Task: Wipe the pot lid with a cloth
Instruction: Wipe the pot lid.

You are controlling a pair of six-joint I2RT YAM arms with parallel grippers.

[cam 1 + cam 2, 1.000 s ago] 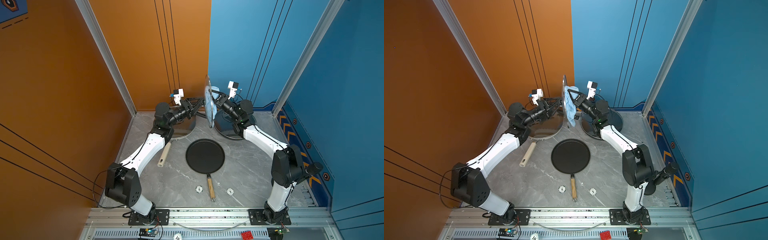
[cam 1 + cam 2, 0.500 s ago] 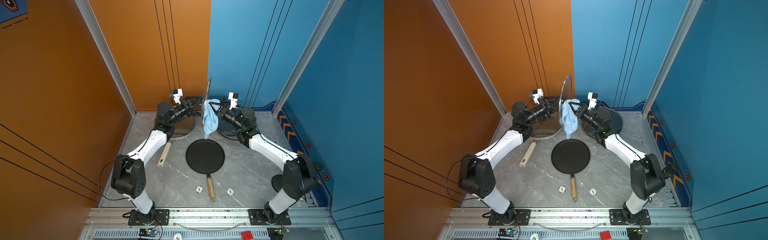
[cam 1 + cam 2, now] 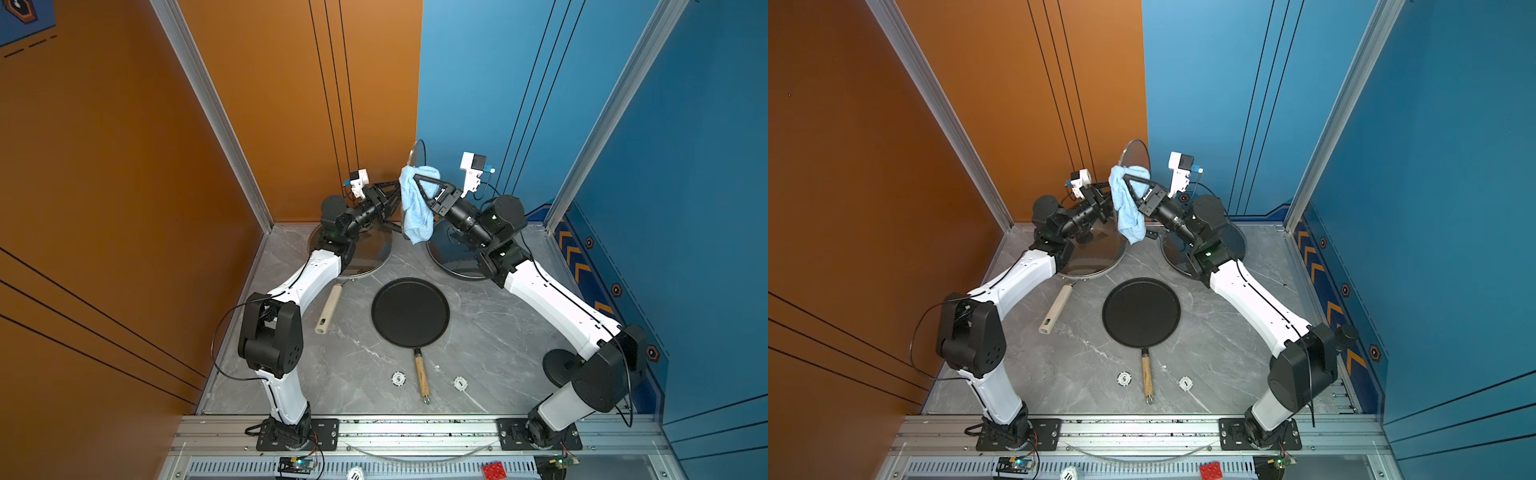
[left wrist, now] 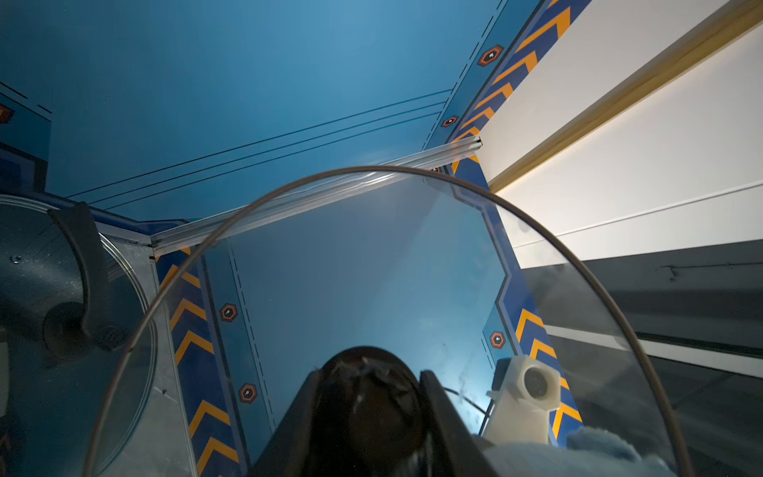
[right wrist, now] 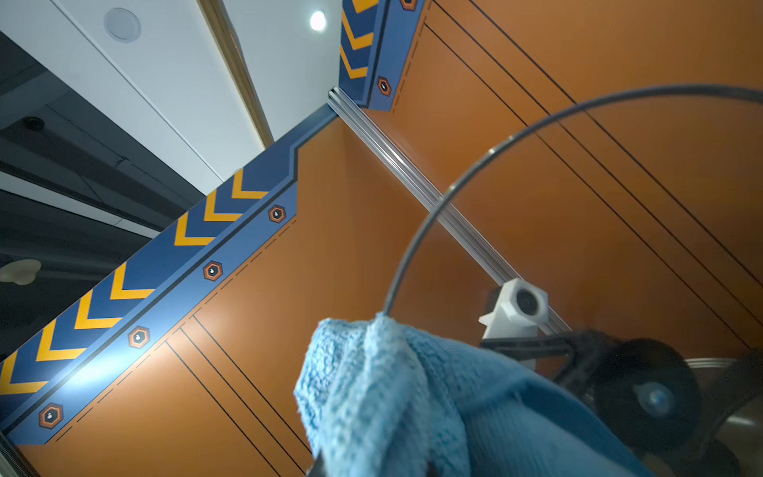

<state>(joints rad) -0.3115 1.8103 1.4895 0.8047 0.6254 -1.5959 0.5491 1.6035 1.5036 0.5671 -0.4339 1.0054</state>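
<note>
Left gripper [image 4: 369, 396] clamped on black knob [image 4: 371, 384] of glass lid [image 3: 1136, 156]. Lid held upright on edge above rear of table [image 3: 478, 353], between both arms. Right gripper [image 3: 1129, 179] closed tight on blue cloth [image 3: 413, 203]. Cloth bunched against lid's face, tail hanging down. Black pan [image 3: 410, 311] flat at table centre. Two spare lids [image 3: 370, 253] flat behind pan, one under each arm.

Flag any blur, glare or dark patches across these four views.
Both top views: sharp and evenly lit. Left wrist: dim overall, with a pale glare patch on the glass lid. Right wrist: the cloth sits close to the lens, its nearer part soft; a ceiling lamp blows out.
</note>
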